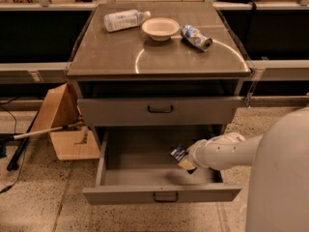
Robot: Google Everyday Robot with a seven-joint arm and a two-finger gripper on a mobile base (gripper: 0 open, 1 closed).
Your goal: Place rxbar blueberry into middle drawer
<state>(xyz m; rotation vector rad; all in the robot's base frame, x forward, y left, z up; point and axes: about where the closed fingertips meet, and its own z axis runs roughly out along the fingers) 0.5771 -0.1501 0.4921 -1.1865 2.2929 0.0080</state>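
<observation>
Fingers [187, 165] pinched narrow on 1 rxbar blueberry [178, 152]. The dark wrapper sticks out up & left from the tips, tilted, and seems clear of the drawer floor, w/ a faint shadow under it. Gripper [184, 159] is inside the middle drawer [145, 195], right half, nearer the front panel than the back. 1 white arm [227, 151] comes in over the drawer's right wall from the robot body [282, 178] at lower right.

Drawers seen: 2. The middle one is pulled fully out, w/ 1 dark loop handle mid-front. Upper drawer [203, 111] is shut, 1 like handle. Middle drawer floor is bare grey to the left of the bar, so approx. the whole left & centre is free. Right wall is just beside the wrist. The upper drawer's front overhangs only the back strip, so most of the space above the gripper is open.

Cabinet top [116, 52] holds 3 things in a row near the back edge:
- 1 clear bottle [123, 20] lying on its side, left
- 1 white bowl [161, 28], upright, middle, just beside the bottle's cap end
- 1 crushed blue-silver can [196, 36] on its side, right, near the bowl

The front half of the top is bare.

Left of the cabinet on the floor: 1 cardboard box [58, 110], flap open, near the drawer's left side but apart from it, w/ 1 pale stick [43, 132] across it.
</observation>
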